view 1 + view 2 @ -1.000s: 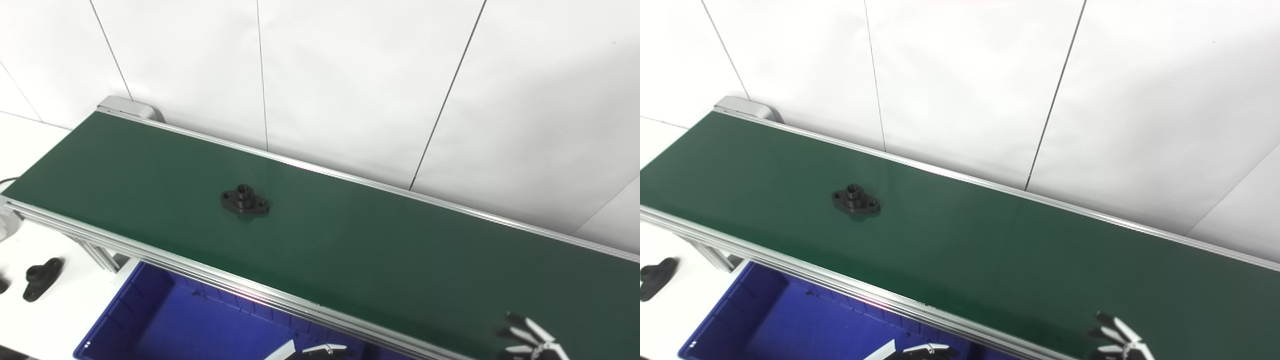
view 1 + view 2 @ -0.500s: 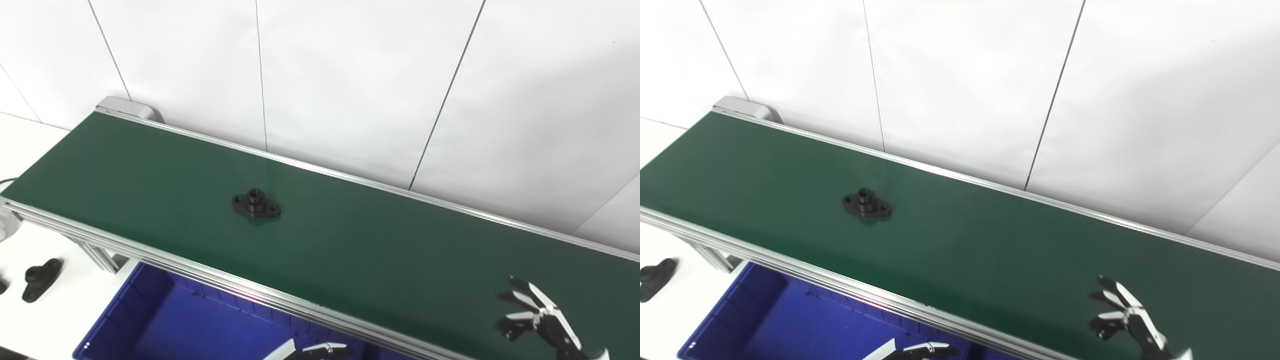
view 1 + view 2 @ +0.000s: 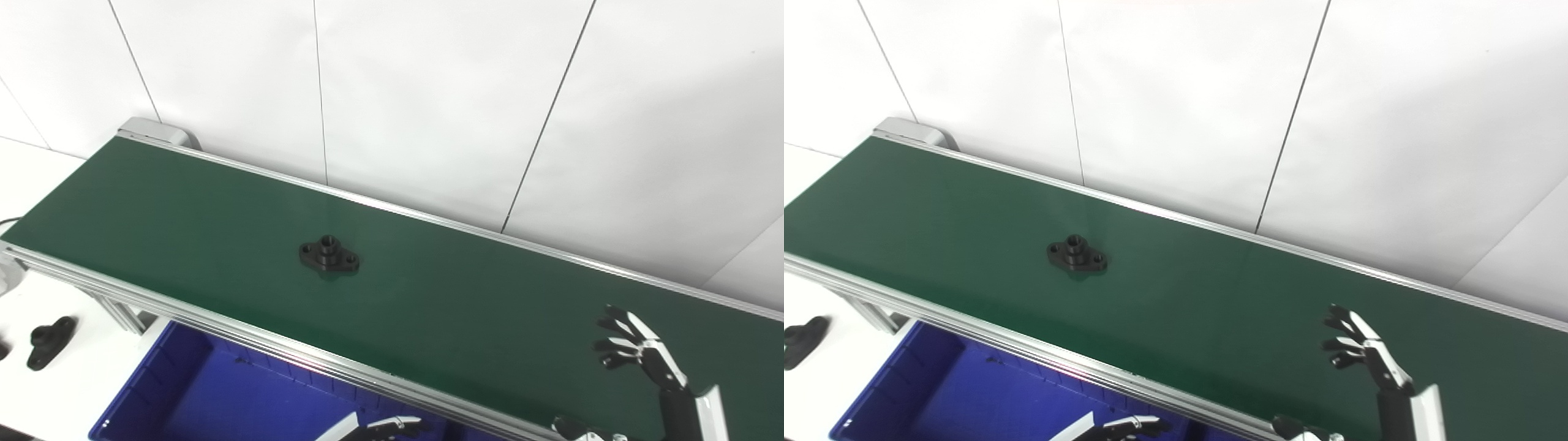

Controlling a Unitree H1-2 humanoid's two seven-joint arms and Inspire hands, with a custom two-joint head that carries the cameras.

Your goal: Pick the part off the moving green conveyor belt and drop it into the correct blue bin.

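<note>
The right hand (image 3: 643,358) is seen raised above the near right stretch of the green conveyor belt (image 3: 465,306), its fingers (image 3: 618,318) spread apart and curled slightly, with nothing held between them; its thumb appears lower down, close to the belt's near rail. The hand is held well apart from the part. Of the left hand (image 3: 383,427) only a few fingertips are shown at the bottom edge, stretched out over the blue bin (image 3: 184,392); nothing can be made out in them, but whether that hand is released or clenched cannot be told from so little. The part (image 3: 329,256), a black flange with a raised hollow hub in its middle and a hole in each of its two lugs, is found lying flat on the belt, left of the belt's middle and about midway between the far and near aluminium rails. The belt is seen running slantwise from the upper left to the lower right, backed by a white panelled wall (image 3: 429,92). The blue bin is set below the belt's near rail, on the left. On the white table (image 3: 37,306) to the left of the bin, another black part (image 3: 50,340) of similar shape is seen lying by itself.
</note>
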